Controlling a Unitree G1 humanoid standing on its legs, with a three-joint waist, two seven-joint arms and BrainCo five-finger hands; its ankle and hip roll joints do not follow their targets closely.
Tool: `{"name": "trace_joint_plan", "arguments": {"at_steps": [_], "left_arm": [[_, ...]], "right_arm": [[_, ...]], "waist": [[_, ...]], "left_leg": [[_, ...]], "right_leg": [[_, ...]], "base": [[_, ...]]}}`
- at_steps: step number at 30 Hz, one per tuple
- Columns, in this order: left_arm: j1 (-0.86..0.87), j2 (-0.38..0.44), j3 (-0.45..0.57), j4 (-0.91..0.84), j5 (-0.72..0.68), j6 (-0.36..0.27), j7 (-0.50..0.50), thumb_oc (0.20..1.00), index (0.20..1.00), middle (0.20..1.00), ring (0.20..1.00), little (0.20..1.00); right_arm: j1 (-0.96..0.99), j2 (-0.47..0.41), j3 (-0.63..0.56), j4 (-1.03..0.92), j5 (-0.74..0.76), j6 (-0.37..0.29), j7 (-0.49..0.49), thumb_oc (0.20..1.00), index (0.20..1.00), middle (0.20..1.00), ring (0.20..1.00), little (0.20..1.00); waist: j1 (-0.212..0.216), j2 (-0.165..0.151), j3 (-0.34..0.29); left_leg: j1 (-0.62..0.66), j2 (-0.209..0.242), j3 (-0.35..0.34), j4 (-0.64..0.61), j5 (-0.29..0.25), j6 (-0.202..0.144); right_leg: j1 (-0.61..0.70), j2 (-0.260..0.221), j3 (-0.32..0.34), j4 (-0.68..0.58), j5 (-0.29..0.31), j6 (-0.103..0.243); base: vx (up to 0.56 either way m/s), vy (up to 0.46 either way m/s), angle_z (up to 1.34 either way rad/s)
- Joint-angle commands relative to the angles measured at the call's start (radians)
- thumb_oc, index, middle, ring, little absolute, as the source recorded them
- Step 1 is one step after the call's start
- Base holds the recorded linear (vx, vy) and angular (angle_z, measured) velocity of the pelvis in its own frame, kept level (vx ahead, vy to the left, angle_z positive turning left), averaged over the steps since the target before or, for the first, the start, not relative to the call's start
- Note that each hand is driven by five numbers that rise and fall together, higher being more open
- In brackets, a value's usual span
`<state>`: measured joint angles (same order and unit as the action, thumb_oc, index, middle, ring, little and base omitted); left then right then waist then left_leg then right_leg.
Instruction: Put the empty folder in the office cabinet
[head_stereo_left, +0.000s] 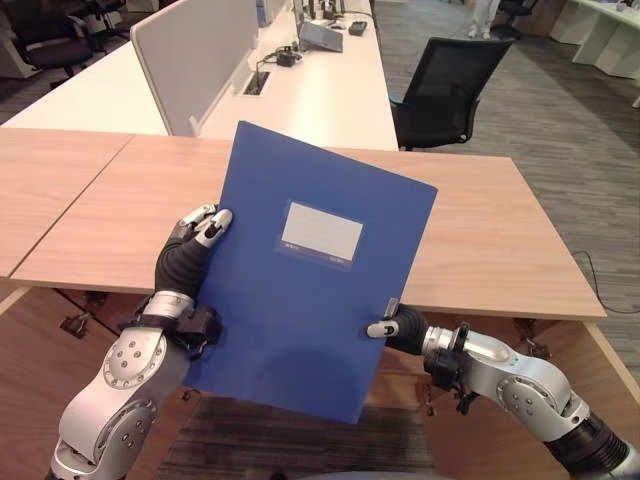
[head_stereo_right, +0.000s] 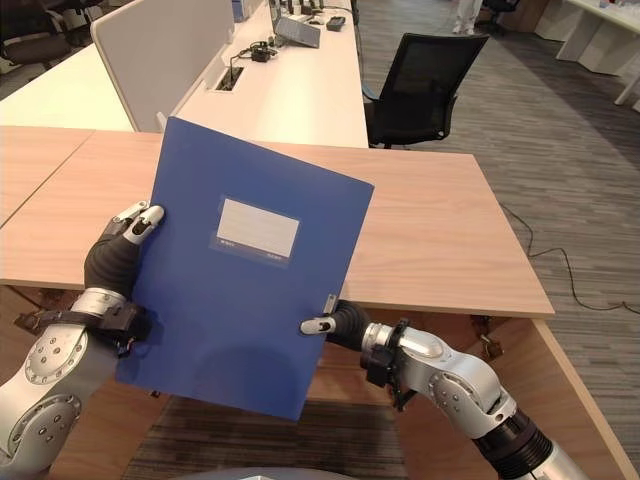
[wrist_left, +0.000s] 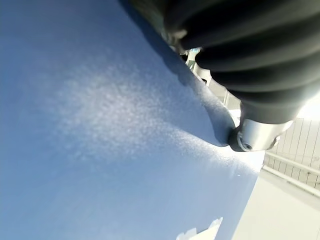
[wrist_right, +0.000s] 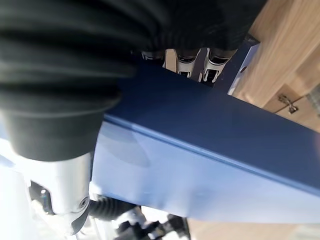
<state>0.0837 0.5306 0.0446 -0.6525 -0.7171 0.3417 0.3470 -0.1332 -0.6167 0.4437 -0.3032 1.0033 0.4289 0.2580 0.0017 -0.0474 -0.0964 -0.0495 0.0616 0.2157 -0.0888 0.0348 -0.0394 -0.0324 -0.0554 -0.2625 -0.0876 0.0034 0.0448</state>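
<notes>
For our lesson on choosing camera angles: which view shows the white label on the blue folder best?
The left eye view: the rectangular white label faces the camera, whole, on the flat blue plastic folder. The right eye view shows it whole too. The left wrist view catches a white sliver at one edge, perhaps the label; the right wrist view shows bare blue surface.

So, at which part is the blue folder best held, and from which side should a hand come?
Probably at its long side edges, one hand from each side. The blue folder is flat, wide and upright, and the left hand already pinches one edge, thumb on the front face, while the right hand is still open at the opposite edge.
</notes>
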Motion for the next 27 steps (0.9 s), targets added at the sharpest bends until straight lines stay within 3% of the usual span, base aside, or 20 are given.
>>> {"name": "trace_joint_plan", "arguments": {"at_steps": [1, 4, 5, 6, 7, 8, 9, 10, 12, 17, 27], "left_arm": [[-0.084, -0.123, -0.094, -0.049, -0.047, -0.09, -0.007, 0.2, 0.2, 0.2, 0.2, 0.2], [-0.097, -0.195, -0.13, -0.019, -0.024, -0.092, -0.005, 0.2, 0.2, 0.2, 0.2, 0.2], [-0.098, -0.196, -0.129, -0.016, -0.022, -0.093, -0.007, 0.2, 0.2, 0.2, 0.2, 0.2], [-0.105, -0.234, -0.152, 0.0, -0.012, -0.093, -0.008, 0.2, 0.2, 0.2, 0.2, 0.2], [-0.106, -0.235, -0.151, 0.003, -0.009, -0.094, -0.01, 0.2, 0.2, 0.2, 0.2, 0.2], [-0.113, -0.276, -0.181, 0.02, -0.008, -0.094, -0.014, 0.2, 0.2, 0.2, 0.2, 0.2], [-0.116, -0.294, -0.195, 0.028, -0.009, -0.095, -0.018, 0.2, 0.2, 0.2, 0.2, 0.2], [-0.116, -0.297, -0.197, 0.037, -0.004, -0.097, -0.022, 0.2, 0.2, 0.2, 0.2, 0.2], [-0.113, -0.358, -0.236, 0.073, -0.018, -0.098, -0.045, 0.2, 0.2, 0.2, 0.2, 0.2], [-0.096, -0.408, -0.283, 0.137, -0.055, -0.085, -0.106, 0.2, 0.2, 0.2, 0.2, 0.2], [-0.041, -0.472, -0.27, 0.264, -0.148, -0.072, -0.256, 0.2, 0.2, 0.2, 0.2, 0.2]], "right_arm": [[-0.206, 0.224, 0.16, 0.102, 0.038, -0.046, -0.142, 1.0, 1.0, 1.0, 1.0, 1.0], [-0.252, 0.346, 0.234, 0.144, 0.041, -0.065, -0.198, 1.0, 1.0, 1.0, 1.0, 1.0], [-0.254, 0.35, 0.236, 0.148, 0.04, -0.066, -0.2, 1.0, 1.0, 1.0, 1.0, 1.0], [-0.263, 0.419, 0.268, 0.18, 0.042, -0.073, -0.225, 1.0, 1.0, 1.0, 1.0, 1.0], [-0.265, 0.424, 0.269, 0.186, 0.04, -0.074, -0.225, 1.0, 1.0, 1.0, 1.0, 1.0], [-0.256, 0.497, 0.294, 0.213, 0.041, -0.087, -0.238, 0.821, 0.821, 0.821, 0.821, 0.821], [-0.246, 0.527, 0.301, 0.218, 0.04, -0.096, -0.242, 0.457, 0.457, 0.457, 0.457, 0.457], [-0.244, 0.538, 0.301, 0.231, 0.033, -0.1, -0.241, 0.2, 0.2, 0.2, 0.2, 0.2], [-0.189, 0.62, 0.302, 0.265, 0.022, -0.119, -0.248, 0.2, 0.2, 0.2, 0.2, 0.2], [-0.109, 0.705, 0.281, 0.305, 0.028, -0.162, -0.258, 0.2, 0.2, 0.2, 0.2, 0.2], [0.009, 0.664, 0.19, 0.235, -0.105, -0.208, -0.093, 0.2, 0.2, 0.2, 0.2, 0.2]], "waist": [[0.004, -0.005, -0.032], [-0.002, -0.002, -0.024], [-0.003, -0.002, -0.024], [-0.002, 0.001, -0.019], [-0.004, 0.001, -0.019], [-0.003, 0.003, -0.014], [-0.004, 0.004, -0.009], [-0.005, 0.003, -0.012], [-0.005, 0.003, -0.004], [-0.003, 0.007, -0.002], [-0.002, 0.005, -0.01]], "left_leg": [[0.042, -0.001, -0.045, 0.002, -0.103, 0.021], [0.043, -0.001, -0.043, 0.002, -0.101, 0.02], [0.044, -0.001, -0.042, 0.002, -0.101, 0.02], [0.044, 0.0, -0.044, 0.002, -0.1, 0.02], [0.044, 0.0, -0.043, 0.002, -0.1, 0.02], [0.044, -0.001, -0.045, 0.002, -0.099, 0.019], [0.043, -0.001, -0.045, 0.002, -0.099, 0.019], [0.045, -0.001, -0.046, 0.002, -0.099, 0.019], [0.046, -0.002, -0.047, 0.002, -0.098, 0.017], [0.052, -0.003, -0.049, 0.002, -0.097, 0.015], [0.064, -0.005, -0.056, 0.002, -0.099, 0.013]], "right_leg": [[-0.041, 0.045, 0.038, 0.0, -0.009, -0.011], [-0.041, 0.047, 0.043, 0.0, -0.008, -0.013], [-0.04, 0.047, 0.043, 0.0, -0.007, -0.013], [-0.04, 0.048, 0.044, 0.0, -0.006, -0.014], [-0.039, 0.048, 0.044, 0.0, -0.006, -0.014], [-0.039, 0.048, 0.044, 0.0, -0.004, -0.015], [-0.039, 0.048, 0.045, 0.0, -0.005, -0.015], [-0.037, 0.049, 0.044, 0.0, -0.004, -0.015], [-0.035, 0.049, 0.043, 0.0, -0.003, -0.016], [-0.03, 0.05, 0.041, 0.0, -0.004, -0.016], [-0.018, 0.051, 0.037, 0.0, -0.011, -0.017]], "base": [[-0.01, 0.003, -0.06], [-0.01, -0.001, -0.05], [0.0, 0.0, 0.0], [0.0, 0.0, 0.0], [-0.01, -0.001, -0.07], [0.0, 0.002, -0.09], [0.0, 0.002, -0.08], [0.0, 0.0, 0.0], [0.0, 0.0, 0.0], [0.0, 0.0, -0.01], [0.0, 0.0, 0.0]]}}
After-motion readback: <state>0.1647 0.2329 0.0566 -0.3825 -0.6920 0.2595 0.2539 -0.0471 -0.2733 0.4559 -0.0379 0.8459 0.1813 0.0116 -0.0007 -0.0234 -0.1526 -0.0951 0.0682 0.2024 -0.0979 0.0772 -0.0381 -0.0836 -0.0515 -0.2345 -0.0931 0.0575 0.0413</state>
